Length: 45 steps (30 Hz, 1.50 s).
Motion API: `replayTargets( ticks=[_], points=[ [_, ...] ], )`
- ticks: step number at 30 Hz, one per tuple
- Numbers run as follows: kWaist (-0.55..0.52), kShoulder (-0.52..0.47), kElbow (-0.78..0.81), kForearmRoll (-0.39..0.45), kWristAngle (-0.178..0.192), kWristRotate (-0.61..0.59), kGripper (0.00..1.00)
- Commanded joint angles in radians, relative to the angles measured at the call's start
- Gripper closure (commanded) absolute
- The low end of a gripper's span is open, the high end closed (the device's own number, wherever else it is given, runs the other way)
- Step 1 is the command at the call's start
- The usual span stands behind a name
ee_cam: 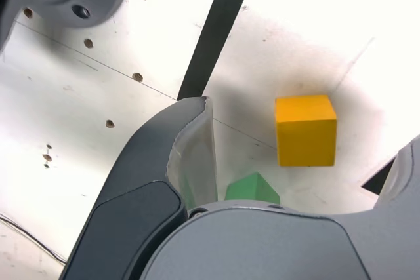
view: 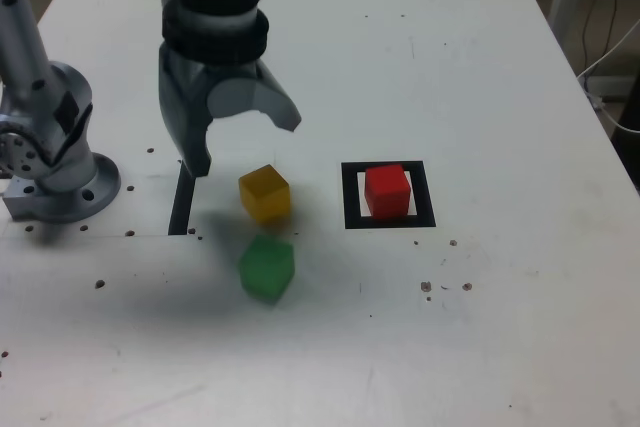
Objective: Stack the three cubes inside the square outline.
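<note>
The small matte red cube [view: 387, 190] is seen standing inside the flat black square outline with a white centre [view: 389, 222], which lies near the middle of the white table [view: 480, 67], toward the exterior view's right. A thin white margin is left around the cube within the frame. The small matte yellow cube [view: 265, 193] rests on the table to the exterior view's left of the outline, apart from it, and the small matte green cube [view: 266, 267] sits just nearer the table's front edge, close to the yellow one but turned at a slight angle. Open table surface is seen on all sides of the outline, and the far and right edges of the table are well apart from every cube.

The grey gripper [view: 245, 142] is held above the table with its jaws spread wide and nothing between them; it hangs just behind the yellow cube, beside a straight black strip [view: 181, 202] on the table. The arm's grey base [view: 55, 172] stands near the table's left edge in the exterior view.

In the wrist view the yellow cube [ee_cam: 306, 129] is shown between the two spread jaws, and only a corner of the green cube [ee_cam: 252, 188] shows past the gripper's body. The strip [ee_cam: 216, 27] and several small holes in the table are also shown there, while the red cube is not.
</note>
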Motion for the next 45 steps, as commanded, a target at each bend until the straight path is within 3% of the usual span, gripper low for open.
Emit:
replayTargets(
  ticks=[1,9,16,24,32,45],
  points=[
    [0.000,0.017,0.017,-0.029,-0.004,-0.011,0.04],
    [0.000,0.069,0.098,-0.179,-0.024,-0.033,0.05],
    [0.000,0.107,0.106,-0.238,-0.039,-0.020,0.06],
    [0.001,0.113,0.112,-0.239,-0.038,-0.014,0.17],
    [0.007,0.107,0.116,-0.242,-0.035,-0.029,0.36],
    [0.007,0.111,0.123,-0.280,-0.028,-0.025,0.45]
  ],
)
